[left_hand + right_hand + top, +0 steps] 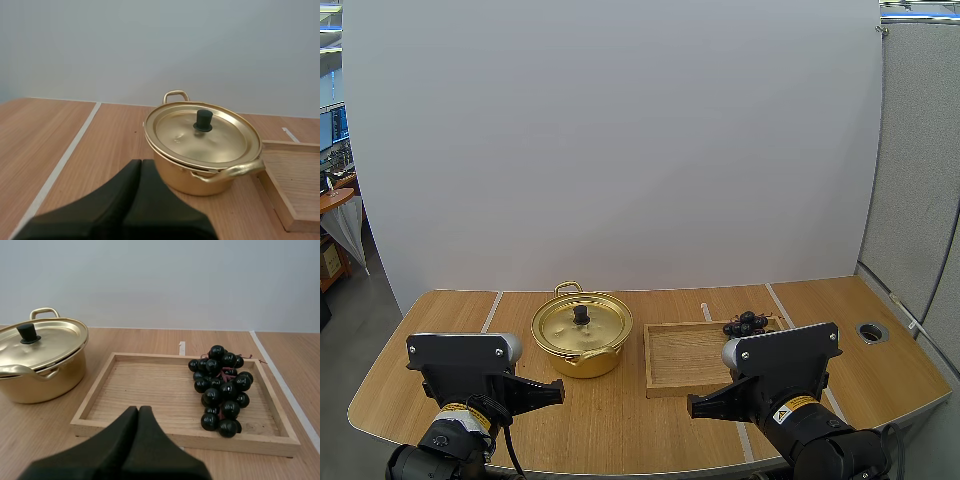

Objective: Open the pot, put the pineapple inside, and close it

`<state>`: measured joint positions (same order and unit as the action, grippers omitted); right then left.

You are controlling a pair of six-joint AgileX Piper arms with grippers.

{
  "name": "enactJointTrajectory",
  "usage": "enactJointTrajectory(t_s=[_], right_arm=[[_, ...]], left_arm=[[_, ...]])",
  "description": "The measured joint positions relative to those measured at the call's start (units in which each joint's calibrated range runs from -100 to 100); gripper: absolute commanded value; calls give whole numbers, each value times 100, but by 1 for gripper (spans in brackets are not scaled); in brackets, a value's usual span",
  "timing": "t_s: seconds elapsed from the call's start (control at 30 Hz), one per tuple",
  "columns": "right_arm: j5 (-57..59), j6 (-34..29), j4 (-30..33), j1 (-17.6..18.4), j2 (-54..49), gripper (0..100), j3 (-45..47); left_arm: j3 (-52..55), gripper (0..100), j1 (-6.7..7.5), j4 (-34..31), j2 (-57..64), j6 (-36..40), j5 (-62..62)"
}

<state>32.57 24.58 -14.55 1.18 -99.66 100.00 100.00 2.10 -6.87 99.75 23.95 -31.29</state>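
Both arms sit low at the near edge of the table, wrists level, tips turned slightly inward. Left gripper has its fingers pressed together into one dark wedge w/ nothing between them, short of the gold pot, which stands just ahead w/ its lid on. Right gripper is likewise closed & empty, tip just short of the wooden tray beside the pot, w/ the bunch of dark grapes lying along the tray's right-hand side, apart from both grippers.
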Motion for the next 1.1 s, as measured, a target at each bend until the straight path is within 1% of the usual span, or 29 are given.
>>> enactJointTrajectory(t_s=[0.93, 1.0, 1.1], right_arm=[[20, 0, 0, -33, 0, 0, 0], [20, 0, 0, -33, 0, 0, 0], [20, 0, 0, -33, 0, 0, 0]], left_arm=[[0, 0, 0, -11, 0, 107, 0], [0, 0, -29, -11, 0, 107, 0], [0, 0, -128, -11, 0, 107, 0]])
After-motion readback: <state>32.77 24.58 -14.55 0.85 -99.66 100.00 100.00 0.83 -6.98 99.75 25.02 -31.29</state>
